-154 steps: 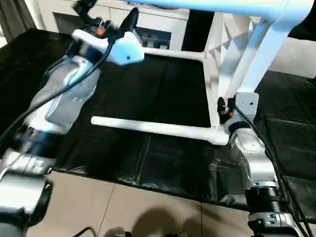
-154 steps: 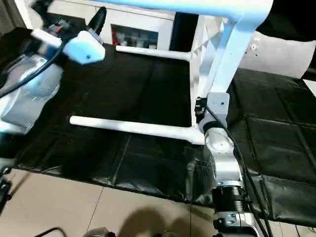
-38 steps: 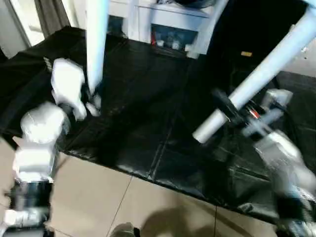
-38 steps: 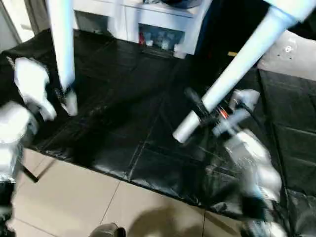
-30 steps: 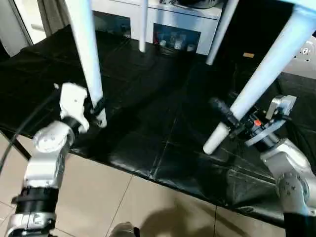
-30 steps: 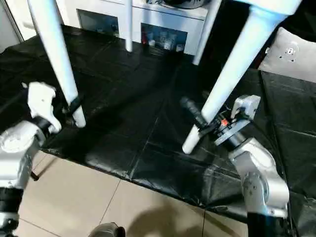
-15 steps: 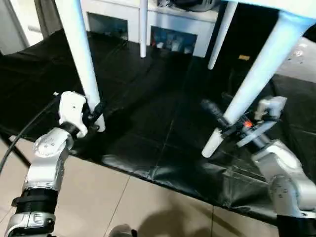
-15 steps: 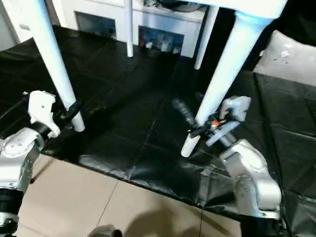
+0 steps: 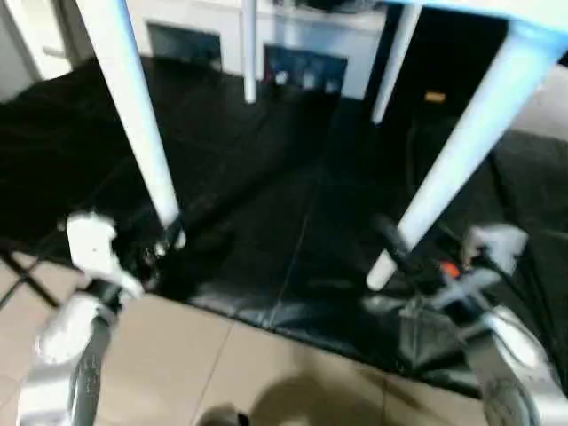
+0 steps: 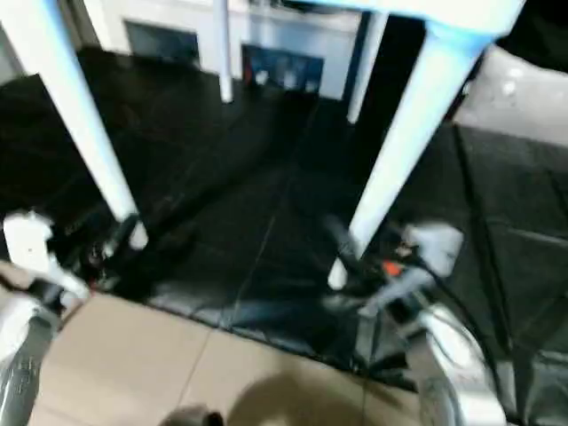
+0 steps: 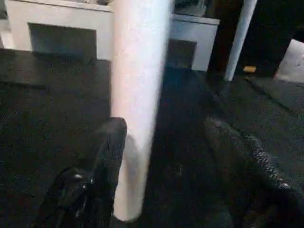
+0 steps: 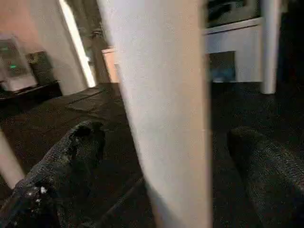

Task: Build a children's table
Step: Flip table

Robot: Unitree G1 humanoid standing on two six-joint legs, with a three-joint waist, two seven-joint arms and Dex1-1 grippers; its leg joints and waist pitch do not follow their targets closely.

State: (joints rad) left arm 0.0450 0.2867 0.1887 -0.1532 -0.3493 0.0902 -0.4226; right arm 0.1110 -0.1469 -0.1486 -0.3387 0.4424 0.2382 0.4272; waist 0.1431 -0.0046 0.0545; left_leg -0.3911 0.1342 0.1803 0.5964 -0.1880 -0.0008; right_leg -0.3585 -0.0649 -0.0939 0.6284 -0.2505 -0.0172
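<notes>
The black, creased sheet [image 9: 266, 204] covered the surface across the middle of the frame, above tan floor tiles [image 9: 266, 373] along the bottom edge. The children's table [image 9: 461, 151] stood upright on it, four smooth, round, tapered white legs descending from the top edge. The right gripper [image 12: 161, 156], lower right, stood wide around the near right leg without clamping it. The left gripper [image 11: 161, 156], lower left, was parted; one textured black finger [image 11: 107, 156] touched the near left leg.
</notes>
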